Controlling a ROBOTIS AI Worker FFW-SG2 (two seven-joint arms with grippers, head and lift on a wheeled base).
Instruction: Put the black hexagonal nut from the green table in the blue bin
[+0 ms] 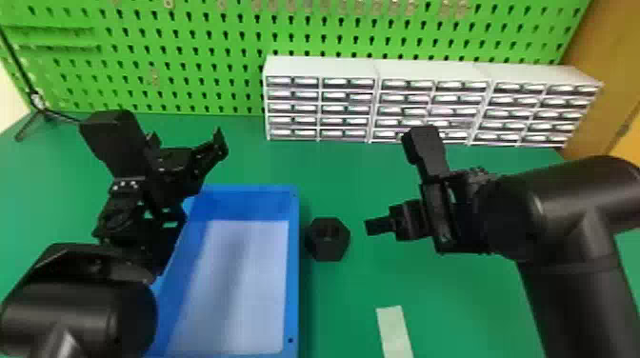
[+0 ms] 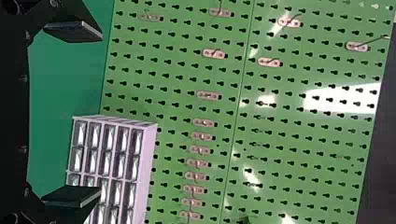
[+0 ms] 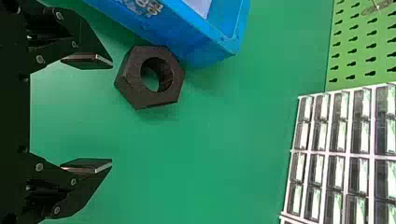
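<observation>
Blue bin [image 1: 293, 266]: near end cut off, left side partly behind left arm [image 1: 81, 300].

No text, label, brand, number or sign can be read on anything here

A bright green pegboard [image 1: 238, 102], dotted with keyhole slots and small metal hooks [image 2: 213, 53], stands behind the green bench [image 1: 343, 171]. White drawer units [image 1: 324, 66] sit side by side before it. A black tripod [image 1: 36, 101] is at left, a yellow-brown panel [image 1: 605, 62] at right. Light glares off the pegboard.
</observation>
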